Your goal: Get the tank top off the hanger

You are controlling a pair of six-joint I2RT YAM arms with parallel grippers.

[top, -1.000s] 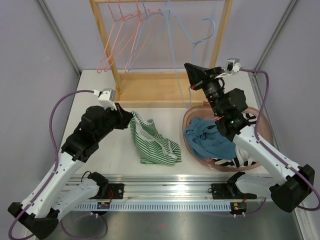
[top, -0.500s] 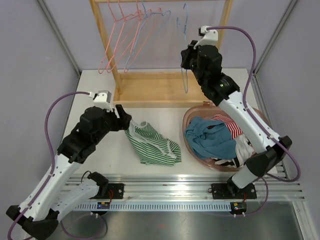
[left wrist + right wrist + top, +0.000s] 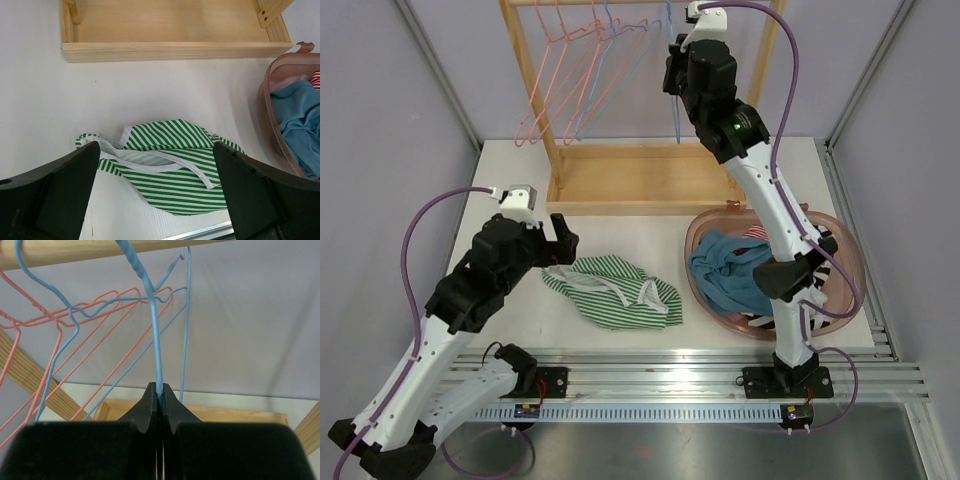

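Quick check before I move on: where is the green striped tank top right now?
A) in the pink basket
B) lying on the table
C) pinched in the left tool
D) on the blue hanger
B: the tank top lies loose on the table beneath the open left tool, while the right tool is shut on a bare blue hanger.

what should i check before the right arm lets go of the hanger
1. Tank top off the hanger: ok. The green striped tank top lies on the table, with no wire in it.
2. Left gripper empty: ok, open above the tank top.
3. Right gripper hold: ok, shut on the blue hanger.
4. Hook seated over the wooden rod: cannot tell, its top is out of frame.
5. Clear of the pink hangers: cannot tell, the wires overlap.
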